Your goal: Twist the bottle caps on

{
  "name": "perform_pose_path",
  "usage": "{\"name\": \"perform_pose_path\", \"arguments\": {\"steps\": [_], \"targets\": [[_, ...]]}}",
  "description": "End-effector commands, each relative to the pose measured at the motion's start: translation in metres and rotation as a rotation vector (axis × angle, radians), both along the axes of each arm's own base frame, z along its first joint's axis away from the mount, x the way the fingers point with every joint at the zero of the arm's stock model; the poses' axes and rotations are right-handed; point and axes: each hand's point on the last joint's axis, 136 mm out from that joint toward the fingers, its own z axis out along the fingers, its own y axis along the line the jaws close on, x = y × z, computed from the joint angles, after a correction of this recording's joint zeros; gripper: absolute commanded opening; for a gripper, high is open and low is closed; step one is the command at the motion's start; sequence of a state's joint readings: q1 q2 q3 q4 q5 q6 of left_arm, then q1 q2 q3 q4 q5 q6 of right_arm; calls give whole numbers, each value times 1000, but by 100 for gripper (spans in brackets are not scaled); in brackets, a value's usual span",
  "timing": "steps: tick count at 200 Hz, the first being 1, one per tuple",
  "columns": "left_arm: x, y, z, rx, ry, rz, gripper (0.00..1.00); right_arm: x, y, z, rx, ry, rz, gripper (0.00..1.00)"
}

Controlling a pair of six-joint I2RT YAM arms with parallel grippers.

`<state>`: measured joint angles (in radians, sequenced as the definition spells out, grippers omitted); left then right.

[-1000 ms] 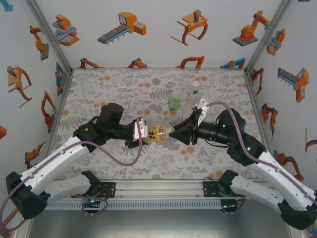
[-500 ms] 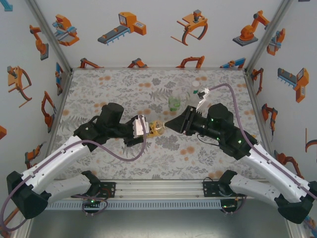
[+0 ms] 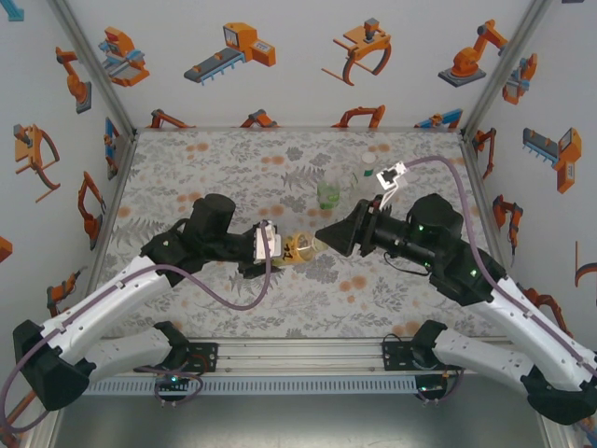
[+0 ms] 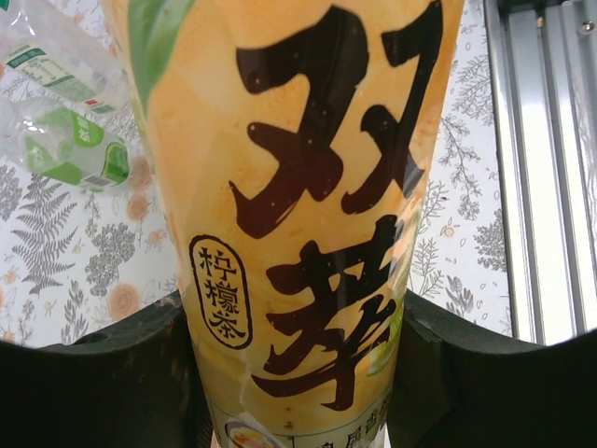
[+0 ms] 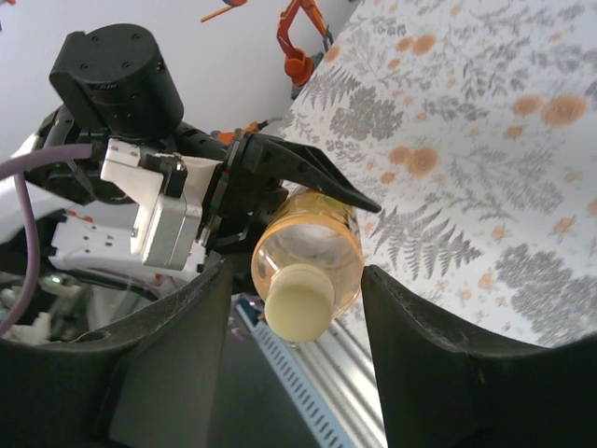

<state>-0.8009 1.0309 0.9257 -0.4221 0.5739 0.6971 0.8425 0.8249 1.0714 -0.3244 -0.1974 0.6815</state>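
While the left hand (image 3: 278,250) gripped the orange plastic bottle (image 4: 308,233) steady, the right hand (image 3: 320,233) stood wide around its pale-yellow round cap (image 5: 298,297).

Our right gripper (image 3: 320,236) has opened and now stands around the yellow cap (image 5: 298,301), fingers parted. Its wrist has rolled, carrying the white cable plug (image 3: 392,174) farther back.

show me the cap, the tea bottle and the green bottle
cap (image 5: 298,301): right wrist view, its flat top
tea bottle (image 4: 298,215): left wrist view, its label
green bottle (image 3: 328,194): top view, its body
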Motion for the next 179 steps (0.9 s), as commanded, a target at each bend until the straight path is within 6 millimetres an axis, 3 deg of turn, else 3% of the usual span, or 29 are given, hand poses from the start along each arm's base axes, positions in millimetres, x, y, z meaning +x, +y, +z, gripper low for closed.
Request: {"name": "perform_pose_path", "arguments": {"steps": [1,47,88,179], "targets": [[-12,-5,15,-48,-14,-84,0,-11,0,25,-22,-206,65,55],[-22,-6,15,-56,11,-139,0,-59,5,36,-118,-658,336,54],[-27,-7,13,-46,42,-170,0,-100,7,22,-200,-930,598,54],[-35,-9,11,-30,100,-223,0,-87,16,-2,-359,-1008,664,51]]}}
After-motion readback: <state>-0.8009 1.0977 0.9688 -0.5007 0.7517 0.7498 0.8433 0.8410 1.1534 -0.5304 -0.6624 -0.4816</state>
